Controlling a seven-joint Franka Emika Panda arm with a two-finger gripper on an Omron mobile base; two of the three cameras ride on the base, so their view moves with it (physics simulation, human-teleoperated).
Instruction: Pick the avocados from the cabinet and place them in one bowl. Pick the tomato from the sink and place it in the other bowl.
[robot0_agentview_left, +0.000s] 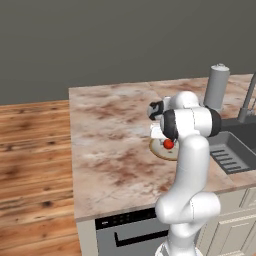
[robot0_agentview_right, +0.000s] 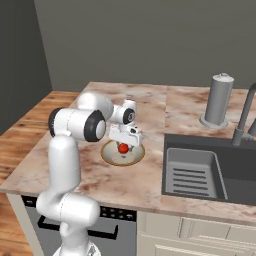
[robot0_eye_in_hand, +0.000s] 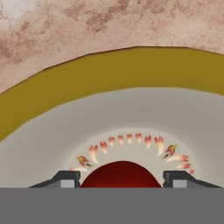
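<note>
The tomato (robot0_agentview_left: 168, 144) (robot0_agentview_right: 123, 148) (robot0_eye_in_hand: 120, 176), a small red ball, sits between the two fingertips of my gripper (robot0_agentview_left: 168, 141) (robot0_agentview_right: 123, 145) (robot0_eye_in_hand: 120, 180), which is shut on it. It hangs low over the middle of the other bowl (robot0_agentview_left: 156, 149) (robot0_agentview_right: 107, 154) (robot0_eye_in_hand: 109, 70), pale cream with a tan-brown rim, on the marble counter. Whether the tomato touches the bowl's floor I cannot tell. The dark sink (robot0_agentview_left: 239, 142) (robot0_agentview_right: 235, 167) lies to the right of the bowl. The avocados, the cabinet and the red bowl are out of view.
A grey ribbed rack (robot0_agentview_right: 190, 175) (robot0_agentview_left: 226, 160) lies in the sink's left part, with the curved faucet (robot0_agentview_right: 243, 117) behind. A tall grey canister (robot0_agentview_left: 217, 87) (robot0_agentview_right: 218, 100) stands at the back. The counter's front edge (robot0_agentview_right: 85, 192) is near, above a dishwasher.
</note>
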